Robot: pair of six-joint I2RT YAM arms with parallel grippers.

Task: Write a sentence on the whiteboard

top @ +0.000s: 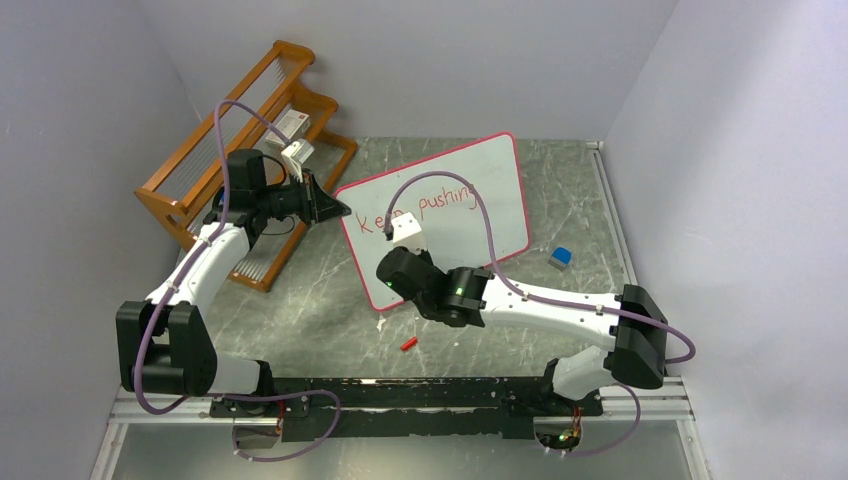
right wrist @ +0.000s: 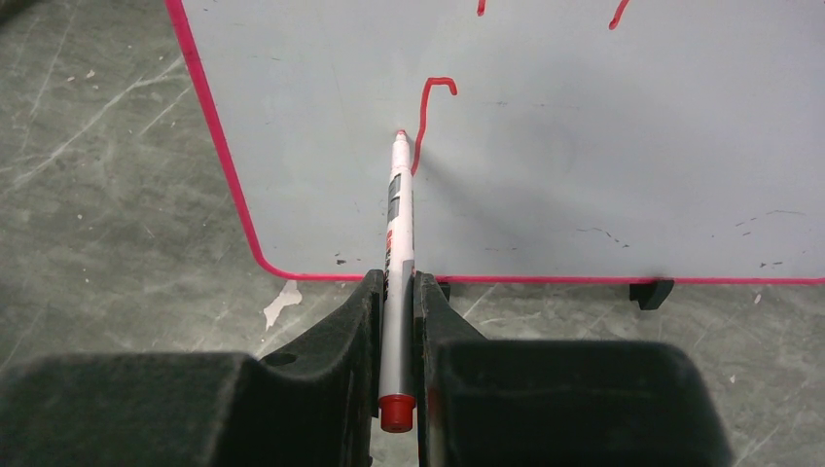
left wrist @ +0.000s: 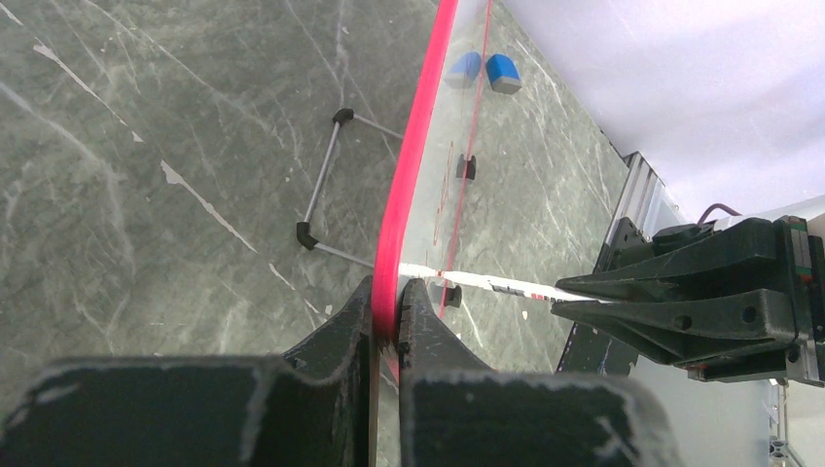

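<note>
The whiteboard (top: 490,215) stands tilted on the table, white with a red-pink frame. The sentence (top: 445,200) reads "Keep pushing" in red on its upper part. My left gripper (top: 335,208) is shut on the board's frame (left wrist: 418,146) at its upper left corner, as the left wrist view (left wrist: 386,313) shows. My right gripper (right wrist: 397,292) is shut on a white marker (right wrist: 397,219) with a red end. The marker's tip touches the board (right wrist: 603,156) beside a fresh red hook-shaped stroke (right wrist: 428,107) near the lower left. In the top view the right gripper (top: 390,268) covers that spot.
A wooden rack (top: 235,160) with small white boxes (top: 290,125) stands at the back left. A blue eraser (top: 560,258) lies right of the board. A red cap (top: 408,343) lies on the table in front. The board's wire stand (left wrist: 321,185) is behind it.
</note>
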